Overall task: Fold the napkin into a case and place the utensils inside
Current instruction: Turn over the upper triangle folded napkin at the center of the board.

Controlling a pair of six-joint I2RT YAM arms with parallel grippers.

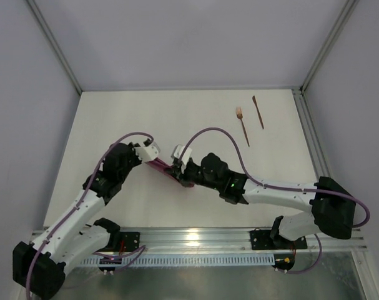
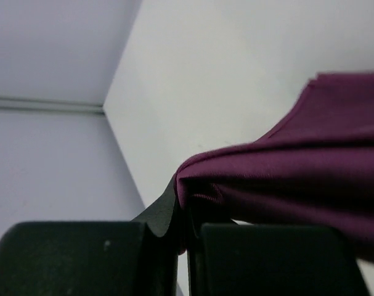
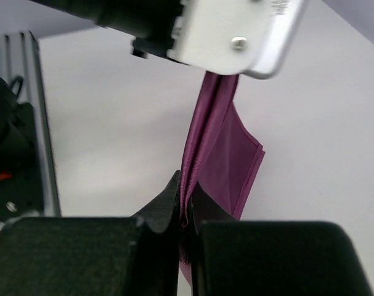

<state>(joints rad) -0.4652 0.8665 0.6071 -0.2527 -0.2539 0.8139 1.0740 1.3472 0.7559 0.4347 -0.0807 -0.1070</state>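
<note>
Napkin (image 1: pixel 163 167), plain magenta-purple, hangs doubled and taut between both grippers above the middle of the table (image 1: pixel 177 115). The left gripper (image 2: pixel 182 229) and the right gripper (image 3: pixel 185 213) are each clamped on a cloth edge. The copper fork (image 1: pixel 243 125) and knife (image 1: pixel 258 112) lie side by side, far right. The tabletop is white and the walls pale grey.

napkin (image 2: pixel 297 166): woven cloth, faint sheen | fork (image 1: pixel 243 128), knife (image 1: pixel 258 112): copper-toned metal | table (image 1: pixel 164 119): matt

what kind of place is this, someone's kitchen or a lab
Probably a robot lab cell, not a kitchen: a plain white table boxed in by blank walls, two arms bolted to a rail, and just a napkin, fork and knife.
</note>
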